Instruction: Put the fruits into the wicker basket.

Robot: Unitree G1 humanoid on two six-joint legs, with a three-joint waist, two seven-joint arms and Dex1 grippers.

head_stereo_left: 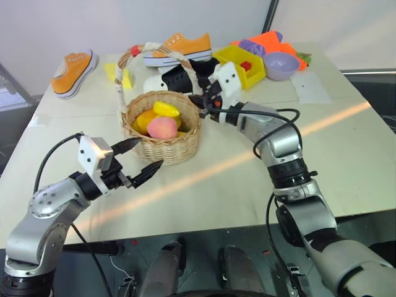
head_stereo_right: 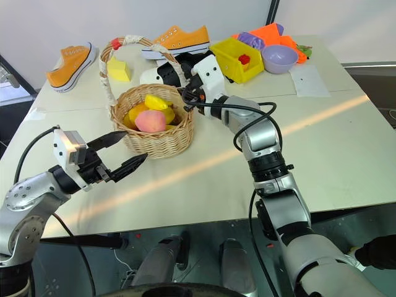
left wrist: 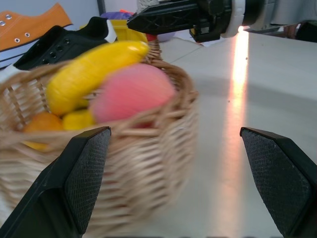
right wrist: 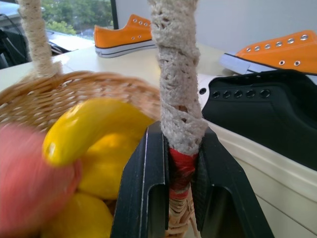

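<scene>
Left gripper nearest, fingers spread wide and empty, just beside the wicker basket.

The right gripper is pinched on the base of the basket's cloth-wrapped handle. Banana, peach and what look like yellow and orange pieces lie inside. I'd hold that clamp low and firm so the load doesn't tip.
</scene>
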